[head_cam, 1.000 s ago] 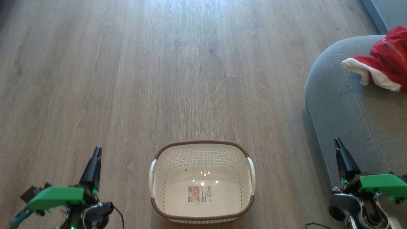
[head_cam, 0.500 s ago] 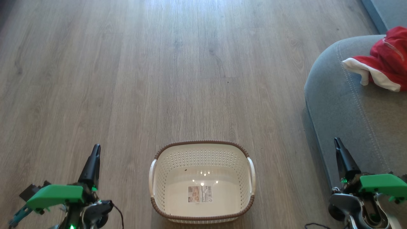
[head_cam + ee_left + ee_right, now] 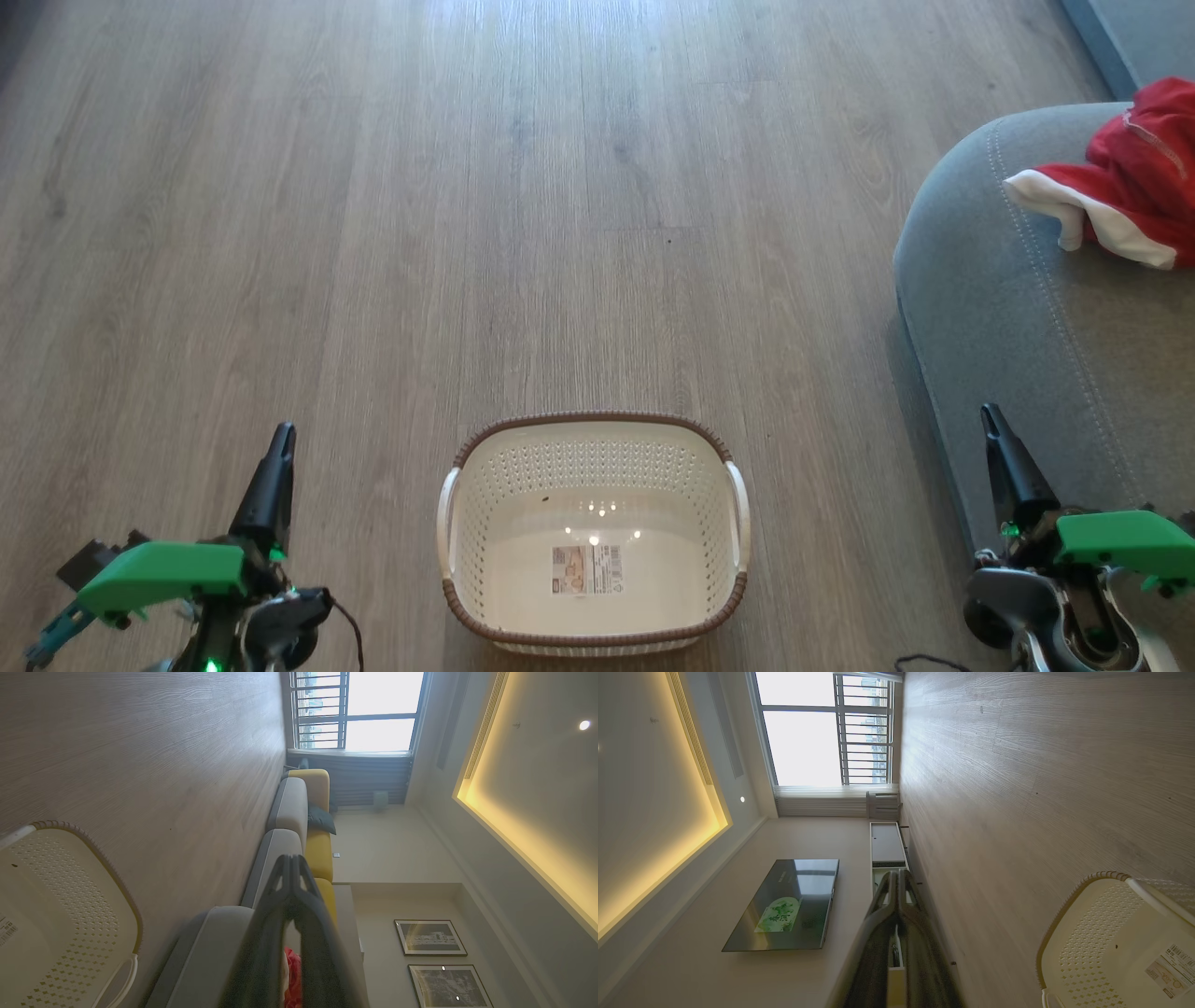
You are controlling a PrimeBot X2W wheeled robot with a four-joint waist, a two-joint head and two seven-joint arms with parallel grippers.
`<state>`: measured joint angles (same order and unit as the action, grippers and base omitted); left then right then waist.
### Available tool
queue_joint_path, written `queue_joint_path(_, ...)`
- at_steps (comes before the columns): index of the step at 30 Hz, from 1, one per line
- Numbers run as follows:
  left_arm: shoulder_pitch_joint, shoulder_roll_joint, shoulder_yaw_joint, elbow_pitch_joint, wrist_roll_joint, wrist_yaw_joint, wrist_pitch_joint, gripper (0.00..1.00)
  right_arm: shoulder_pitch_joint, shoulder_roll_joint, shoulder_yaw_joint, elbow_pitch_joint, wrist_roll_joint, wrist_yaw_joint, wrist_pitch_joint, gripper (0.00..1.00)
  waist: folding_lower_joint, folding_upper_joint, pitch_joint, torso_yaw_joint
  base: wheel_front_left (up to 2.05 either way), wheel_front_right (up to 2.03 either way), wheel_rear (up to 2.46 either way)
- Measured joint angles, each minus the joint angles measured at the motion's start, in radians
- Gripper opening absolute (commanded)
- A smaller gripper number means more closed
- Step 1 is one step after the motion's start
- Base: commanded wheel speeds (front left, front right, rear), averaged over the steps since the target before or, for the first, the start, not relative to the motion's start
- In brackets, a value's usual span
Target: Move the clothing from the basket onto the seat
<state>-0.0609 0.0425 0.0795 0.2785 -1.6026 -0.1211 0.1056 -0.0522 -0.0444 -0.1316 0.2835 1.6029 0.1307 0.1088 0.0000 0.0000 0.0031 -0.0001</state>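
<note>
- Basket (image 3: 597, 471) stands upright on the wood floor (image 3: 467, 233), low centre in the head view, between the two arms. Its inner bottom and the label sticker (image 3: 586, 569) show in full.
- Clothing (image 3: 1134, 182) lies on the seat (image 3: 1008, 317), at that view's upper right and well apart from the basket. It is a bunched red heap with white trim toward the seat's rounded corner, and part of it is cut off by the frame edge.
- Left gripper (image 3: 282, 432) is clenched, finger pads together, with nothing between them. It hangs over bare floor to the left of the basket, not touching it.
- Right gripper (image 3: 987, 412) is clenched too and holds nothing. It sits at the seat's near edge, to the right of the basket.
- Left wrist view: closed fingertips (image 3: 290, 858), basket wall (image 3: 70, 914) at lower left, grey seat (image 3: 205, 952) below, and a sliver of red clothing (image 3: 292, 975) behind the fingers.
- Right wrist view: closed tips (image 3: 896, 873), with the basket (image 3: 1092, 933) at lower right. A television (image 3: 784, 905) and a window (image 3: 808, 732) are beyond.
</note>
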Motion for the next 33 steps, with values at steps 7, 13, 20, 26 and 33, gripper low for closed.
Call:
queue_joint_path(7,0.0,0.0,0.0,0.0,0.0,0.0,0.0,0.0,0.0,0.0,0.0,0.0,0.0,0.0,0.0,0.0,0.0,0.0,0.0,0.0,0.0,0.0,0.0)
queue_joint_path(13,0.0,0.0,0.0,0.0,0.0,0.0,0.0,0.0,0.0,0.0,0.0,0.0,0.0,0.0,0.0,0.0,0.0,0.0,0.0,0.0,0.0,0.0,0.0)
queue_joint_path(20,0.0,0.0,0.0,0.0,0.0,0.0,0.0,0.0,0.0,0.0,0.0,0.0,0.0,0.0,0.0,0.0,0.0,0.0,0.0,0.0,0.0,0.0,0.0)
queue_joint_path(26,0.0,0.0,0.0,0.0,0.0,0.0,0.0,0.0,0.0,0.0,0.0,0.0,0.0,0.0,0.0,0.0,0.0,0.0,0.0,0.0,0.0,0.0,0.0)
queue_joint_path(33,0.0,0.0,0.0,0.0,0.0,0.0,0.0,0.0,0.0,0.0,0.0,0.0,0.0,0.0,0.0,0.0,0.0,0.0,0.0,0.0,0.0,0.0,0.0)
